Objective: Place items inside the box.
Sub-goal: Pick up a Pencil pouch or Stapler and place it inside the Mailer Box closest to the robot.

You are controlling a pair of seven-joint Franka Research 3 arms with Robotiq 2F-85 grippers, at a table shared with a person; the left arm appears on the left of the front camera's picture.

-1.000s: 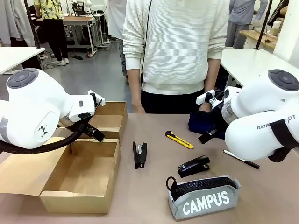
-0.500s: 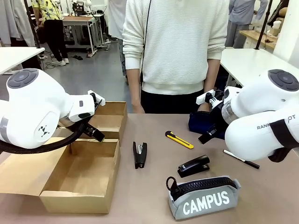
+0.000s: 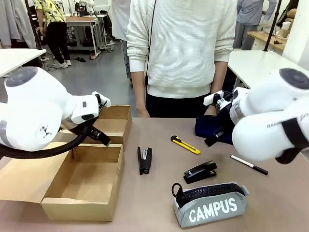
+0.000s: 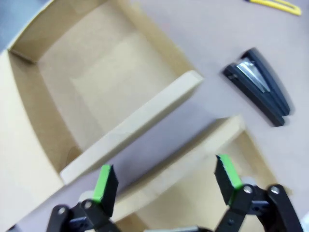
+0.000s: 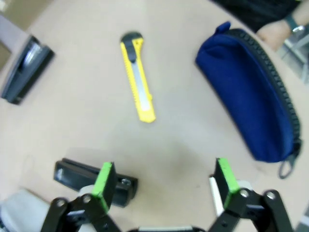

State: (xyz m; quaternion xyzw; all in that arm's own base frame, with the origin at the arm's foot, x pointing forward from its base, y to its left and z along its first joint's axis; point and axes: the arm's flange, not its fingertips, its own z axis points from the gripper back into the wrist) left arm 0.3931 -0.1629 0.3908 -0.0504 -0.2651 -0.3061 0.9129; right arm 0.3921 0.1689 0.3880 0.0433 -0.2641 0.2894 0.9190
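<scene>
Working at a brown table in a busy workshop, facing a person in a white sweater. Holding the left gripper spread and empty over the cardboard box, nearest to one black stapler just outside the box wall. Hanging the right gripper, likewise spread and empty, above the table near the yellow knife. Probably going for that knife, finding its length pointing straight ahead, crosswise to the pads. Passing by the navy pouch off to one side.

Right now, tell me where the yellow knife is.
In the front view the yellow knife lies flat on the table, between the navy pouch to its right and a black stapler to its left.
</scene>
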